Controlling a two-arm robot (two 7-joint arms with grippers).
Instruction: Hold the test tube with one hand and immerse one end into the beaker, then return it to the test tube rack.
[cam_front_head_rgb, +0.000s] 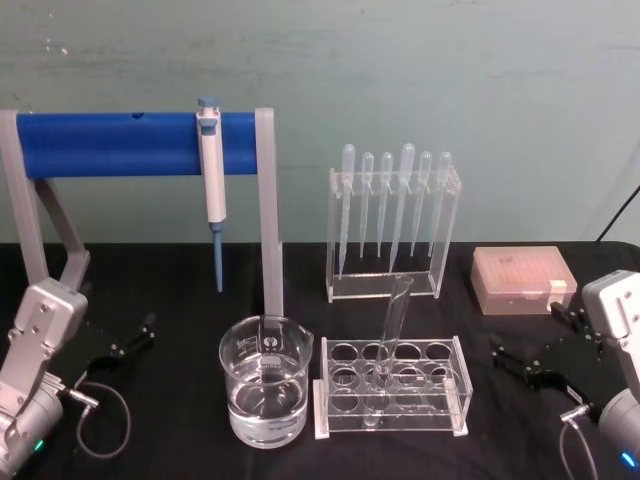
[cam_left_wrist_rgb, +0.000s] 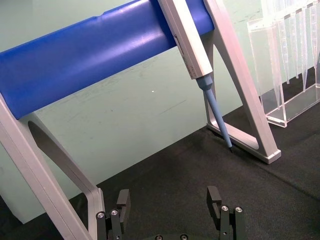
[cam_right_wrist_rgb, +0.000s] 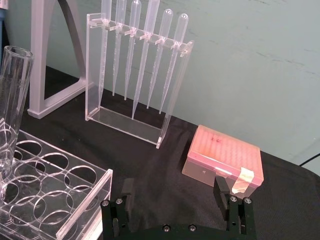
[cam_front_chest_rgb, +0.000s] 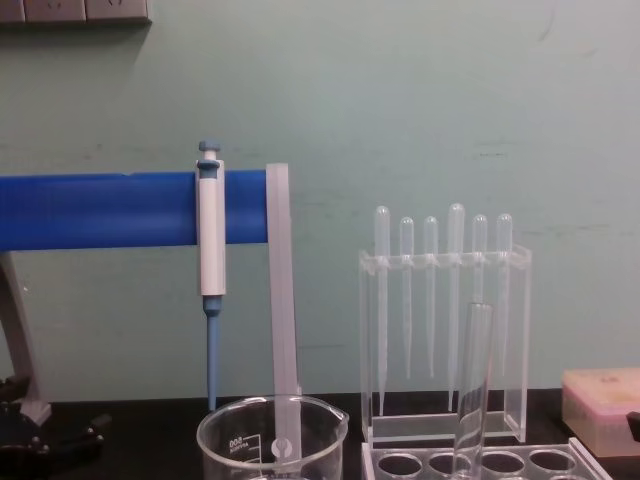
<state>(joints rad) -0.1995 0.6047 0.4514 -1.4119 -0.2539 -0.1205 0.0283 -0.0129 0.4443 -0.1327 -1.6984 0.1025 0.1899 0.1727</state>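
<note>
Test tube stands in the clear rack on the black counter, in a hole in the middle row. It leans a little, with its open top tipped toward the back and the right. No gripper is touching it.

Just to the left of the rack sits the beaker. It has clear water in its lower part.

Behind them, a stand with a fat blue bar holds a blue-and-white pipettor that hangs tip down. To its right, a tall clear holder keeps six thin pipettes hanging in a row. A pink box sits at the back right of the counter.

The left gripper rests low at the left side, near the foot of the stand. Its fingers are spread apart with nothing between them. The right gripper rests low at the right side, near the pink box. Its fingers are spread apart too, and they hold nothing.
</note>
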